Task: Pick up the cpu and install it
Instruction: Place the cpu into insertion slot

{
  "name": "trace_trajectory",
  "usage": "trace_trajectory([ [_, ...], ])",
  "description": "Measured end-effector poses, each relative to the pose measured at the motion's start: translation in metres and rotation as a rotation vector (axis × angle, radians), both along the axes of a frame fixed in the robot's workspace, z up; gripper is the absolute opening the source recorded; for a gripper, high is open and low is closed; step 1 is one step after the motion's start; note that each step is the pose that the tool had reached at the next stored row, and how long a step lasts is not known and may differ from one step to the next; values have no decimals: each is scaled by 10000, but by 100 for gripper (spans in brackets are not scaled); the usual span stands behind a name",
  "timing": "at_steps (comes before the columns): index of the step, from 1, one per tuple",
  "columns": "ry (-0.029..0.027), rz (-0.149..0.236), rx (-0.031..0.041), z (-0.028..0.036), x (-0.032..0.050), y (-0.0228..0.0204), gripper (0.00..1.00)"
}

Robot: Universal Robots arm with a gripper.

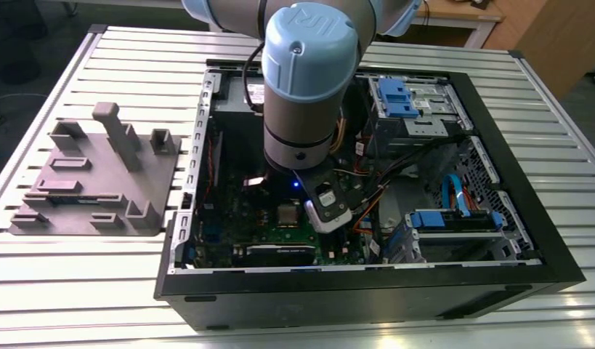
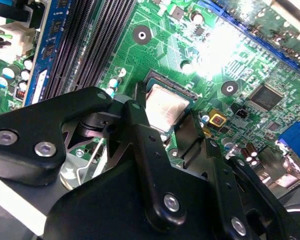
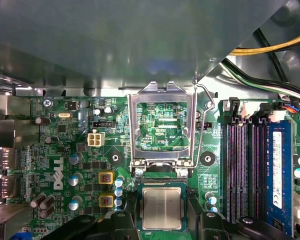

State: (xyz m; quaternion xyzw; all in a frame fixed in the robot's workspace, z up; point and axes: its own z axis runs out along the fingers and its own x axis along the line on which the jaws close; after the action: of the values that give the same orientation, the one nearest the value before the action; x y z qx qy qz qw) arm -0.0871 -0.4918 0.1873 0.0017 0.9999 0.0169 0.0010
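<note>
So the step here looks like seating the cpu point(image 3: 161, 208) in its socket, and to me that's all about keeping it dead flat and square to the socket walls. No sideways nudging, no pushing down hard, because the contacts underneath won't forgive a drag or a tilt. Any move should be straight up or down, and slow. The cpu is lying in the socket on the motherboard point(image 3: 65, 150), silver top up. From both wrist views it looks level with an even rim all round, though I can't tell if it's fully dropped in. The metal hold-down frame point(image 3: 162, 125) is flipped open just beside the socket, on the side away from the gripper, and its wire lever point(image 3: 206, 130) is up too, so nothing is locked. The gripper point(image 2: 165, 117) is right down over the cpu with its black body close around it. Honestly I can't tell whether it's clamped on the cpu or has let go. In the exterior view the cpu sits towards the near side of the open case point(image 1: 375, 291), left of centre, under the arm point(image 1: 307, 73).
</note>
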Motion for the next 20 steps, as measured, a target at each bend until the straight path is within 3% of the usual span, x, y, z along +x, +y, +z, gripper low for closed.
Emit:
trace_trajectory([
  [7, -4, 2, 5, -5, 2, 1, 48],
  [8, -2, 2, 3, -4, 1, 1, 54],
  [16, -2, 0, 4, 2, 0, 1, 54],
  [20, 1, 0, -3, 6, 0, 0, 48],
])
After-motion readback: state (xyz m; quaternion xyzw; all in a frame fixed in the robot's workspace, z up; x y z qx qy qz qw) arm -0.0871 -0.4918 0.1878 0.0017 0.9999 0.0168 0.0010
